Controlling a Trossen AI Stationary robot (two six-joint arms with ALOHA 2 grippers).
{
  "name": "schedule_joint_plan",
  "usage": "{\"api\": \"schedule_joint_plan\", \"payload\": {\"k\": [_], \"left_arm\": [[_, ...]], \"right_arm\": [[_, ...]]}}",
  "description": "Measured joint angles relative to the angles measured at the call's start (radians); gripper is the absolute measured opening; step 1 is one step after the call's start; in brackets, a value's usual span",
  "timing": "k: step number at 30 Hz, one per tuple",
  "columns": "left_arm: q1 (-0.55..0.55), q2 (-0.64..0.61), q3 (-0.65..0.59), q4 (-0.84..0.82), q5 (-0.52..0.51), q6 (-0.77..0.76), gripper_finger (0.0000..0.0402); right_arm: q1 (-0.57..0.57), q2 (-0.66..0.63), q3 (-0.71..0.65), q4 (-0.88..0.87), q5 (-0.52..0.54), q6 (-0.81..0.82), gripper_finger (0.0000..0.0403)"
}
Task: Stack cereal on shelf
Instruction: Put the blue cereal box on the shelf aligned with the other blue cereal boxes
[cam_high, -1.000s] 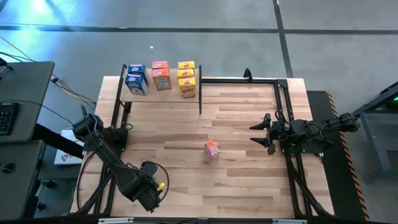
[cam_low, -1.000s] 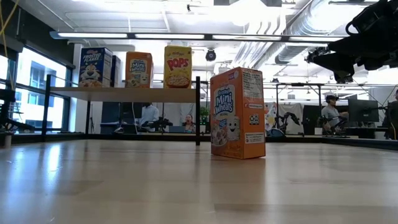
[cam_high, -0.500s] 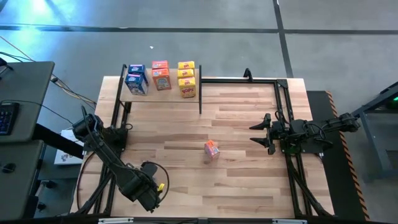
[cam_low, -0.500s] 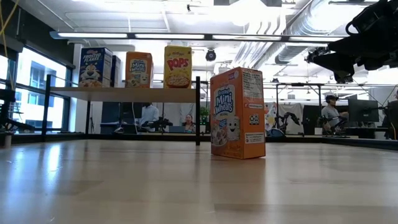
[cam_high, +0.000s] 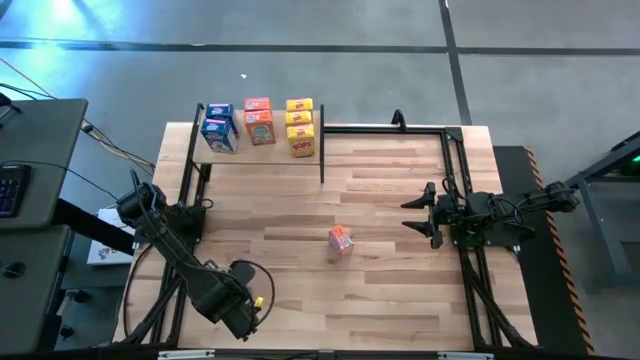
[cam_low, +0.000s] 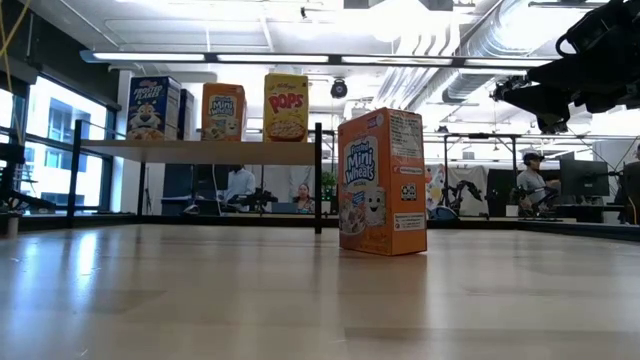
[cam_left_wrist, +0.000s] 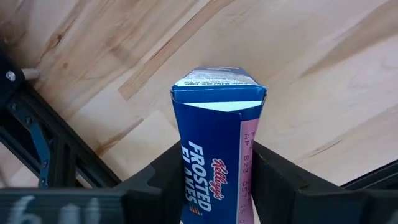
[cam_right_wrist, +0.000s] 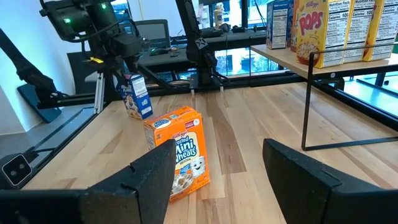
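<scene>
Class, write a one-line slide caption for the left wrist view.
Left tool gripping a blue Frosted Flakes box above the wooden tabletop.

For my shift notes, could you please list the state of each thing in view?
Left claw: shut on blue cardboard Frosted Flakes box, near table edge.
Right claw: open, empty, waiting.
Orange cardboard Mini-Wheats box: upright, mid-table.
Light-wood shelf: holds boxes.

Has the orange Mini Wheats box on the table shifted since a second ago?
No. The orange box sits on the same table plank lines, upright, same spot against the shelf post in the low view.
</scene>
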Motion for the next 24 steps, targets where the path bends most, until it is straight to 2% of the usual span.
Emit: {"api": "schedule_joint_plan", "payload": {"k": [8,24], "left_arm": [[0.018,-0.023,0.058,-0.076,-0.032,0.115,0.0129],[0.125,-0.300,0.060,-0.171,-0.186,0.405,0.0129]], "right_arm": [[0.000,0.000,0.000,0.000,0.000,0.000,0.0234],[0.000,0.000,0.000,0.000,0.000,0.000,0.0234]]}}
